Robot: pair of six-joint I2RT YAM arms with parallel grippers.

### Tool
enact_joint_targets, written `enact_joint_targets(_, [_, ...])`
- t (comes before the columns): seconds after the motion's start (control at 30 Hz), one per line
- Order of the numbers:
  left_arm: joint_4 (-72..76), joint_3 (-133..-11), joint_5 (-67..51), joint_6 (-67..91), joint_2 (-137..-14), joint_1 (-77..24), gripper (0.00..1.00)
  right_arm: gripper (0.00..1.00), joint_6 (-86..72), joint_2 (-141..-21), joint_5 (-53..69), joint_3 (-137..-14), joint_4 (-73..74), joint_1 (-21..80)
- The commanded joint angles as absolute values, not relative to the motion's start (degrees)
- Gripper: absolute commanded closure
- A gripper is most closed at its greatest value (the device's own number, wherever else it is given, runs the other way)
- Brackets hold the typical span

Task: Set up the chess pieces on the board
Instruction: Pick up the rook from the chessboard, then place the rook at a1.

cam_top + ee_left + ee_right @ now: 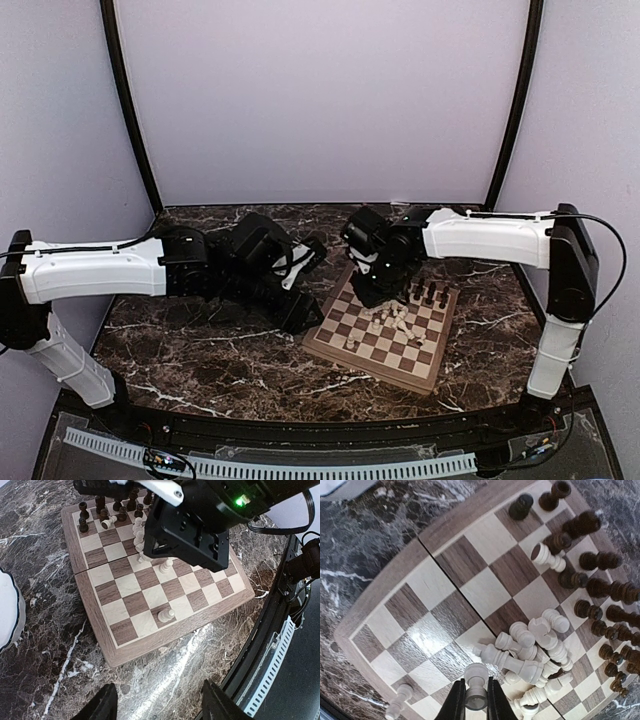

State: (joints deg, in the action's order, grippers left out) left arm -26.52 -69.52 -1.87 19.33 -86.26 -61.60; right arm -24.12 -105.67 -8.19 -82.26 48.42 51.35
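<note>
Top external: board point(352, 345) sits on the marble table point(200, 350), right of centre, turned at an angle. Light and dark brown checks, tan rim. Chess pieces point(392, 320) are tiny: the pale ones are bunched mid-board, the dark ones are crowded along the far right edge. Right arm point(490, 238) reaches in from the right, with its black wrist hanging over the board's far-left part and hiding squares there. Left arm point(90, 272) stretches in from the left and ends just short of the board's left edge.

Left wrist: the board's near rows are mostly bare. A lone pale pawn point(166, 614) stands upright on a dark square near the front rim. The dark pieces are at the far end, with one pale piece lying among them. The right arm's black body covers the pale bunch and part of the right side. White scalloped bowl point(7, 605) is off the board at the left edge. Left gripper point(162, 705) hovers above the table in front of the board, fingers spread wide with nothing between them.

Right wrist: the pale pieces lie toppled in a heap mid-board. The dark ones are packed along the right edge, some standing. Right gripper point(476, 692) points down over the board, fingers clamped on a held pawn point(476, 672), which is pale. The lone pale pawn is near the bottom-left corner.
</note>
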Motion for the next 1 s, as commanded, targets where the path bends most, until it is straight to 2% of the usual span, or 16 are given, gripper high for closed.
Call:
enact_joint_targets(0.0, [-25.8, -67.5, 2.0, 20.6, -83.5, -61.4, 0.40, 0.91, -23.2, -103.6, -8.9, -87.7, 51.9, 52.4])
enact_joint_targets(0.27, [-29.4, -61.6, 16.0, 33.1, -74.9, -58.7, 0.40, 0.91, -19.6, -109.0, -8.6, -95.3, 54.3, 58.0])
enact_joint_targets(0.47, [-32.0, -57.0, 22.9, 36.9, -66.8, -57.7, 0.40, 0.91, -18.2, -116.3, -9.2, -103.7, 59.2, 62.1])
enact_joint_targets(0.97, [-32.0, -55.3, 22.7, 34.6, -62.2, -56.9, 0.40, 0.91, -17.7, -123.0, -6.3, -106.0, 59.6, 62.9])
